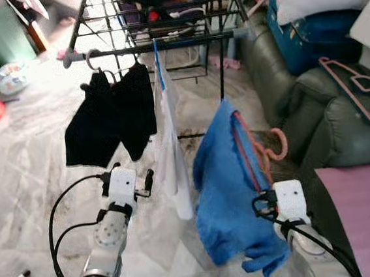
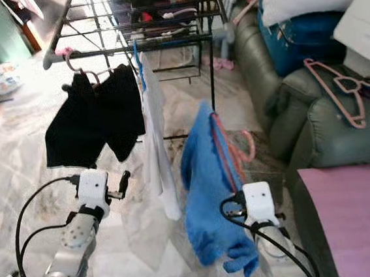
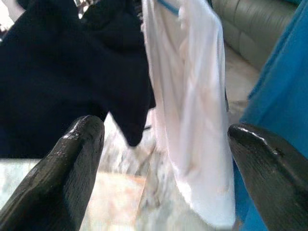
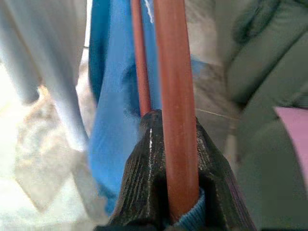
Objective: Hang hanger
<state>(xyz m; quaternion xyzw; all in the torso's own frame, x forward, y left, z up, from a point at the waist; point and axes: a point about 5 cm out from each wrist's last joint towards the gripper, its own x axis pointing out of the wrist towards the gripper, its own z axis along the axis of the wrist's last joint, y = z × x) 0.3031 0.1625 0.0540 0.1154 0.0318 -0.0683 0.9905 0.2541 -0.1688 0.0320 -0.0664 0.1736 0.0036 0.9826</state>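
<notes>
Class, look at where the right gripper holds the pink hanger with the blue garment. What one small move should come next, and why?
Probably raise the right gripper up and forward toward the rack's rail. It is shut on the pink hanger, whose hook sits well below the rail, with the blue garment draped on it. The black garment and white garment already hang there; the left gripper is open.
</notes>
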